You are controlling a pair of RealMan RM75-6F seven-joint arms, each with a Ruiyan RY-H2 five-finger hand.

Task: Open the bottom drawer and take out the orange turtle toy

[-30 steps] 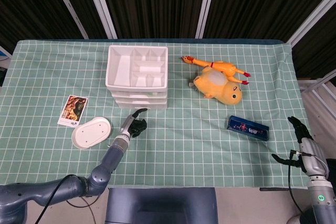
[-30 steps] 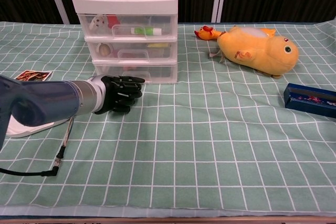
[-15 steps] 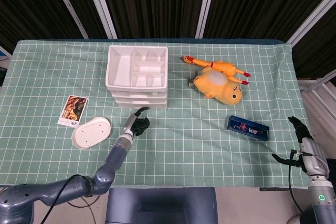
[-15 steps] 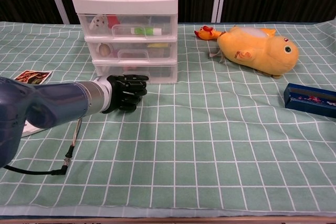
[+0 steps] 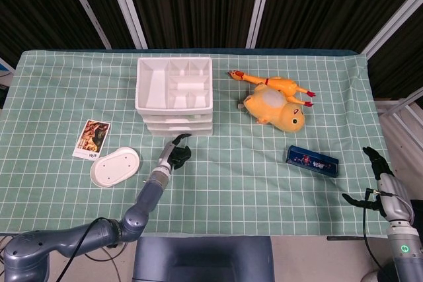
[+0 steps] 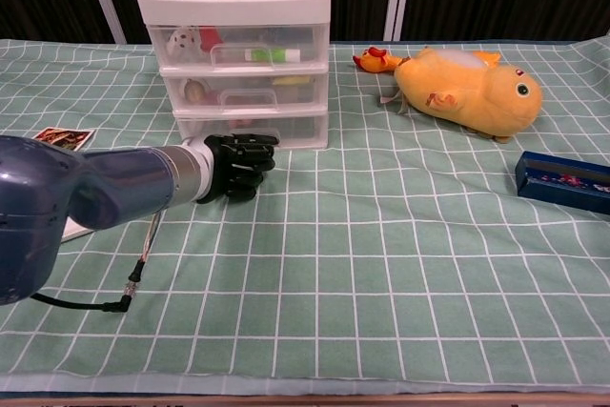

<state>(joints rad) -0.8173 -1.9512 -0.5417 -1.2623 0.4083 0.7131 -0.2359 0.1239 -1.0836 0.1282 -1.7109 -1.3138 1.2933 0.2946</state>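
3 drawers (image 6: 246, 92), 2 yellow toys (image 6: 472, 91).

Both views bright, even overhead light, soft short shadows under drawers (image 6: 234, 54) and plush (image 6: 469, 91). No glare. Background dark. Chest view: near arm (image 6: 86, 199) large and slightly soft; head view sharp, mild bending at cloth (image 5: 218, 196) edges.

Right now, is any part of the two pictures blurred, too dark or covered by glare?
Head view: even light, sharp, no glare on the green checked cloth; background dark. Chest view: the near blue left forearm looms large and slightly soft; the white plastic drawer unit and black left hand are sharp, the clear drawer fronts dim their contents.
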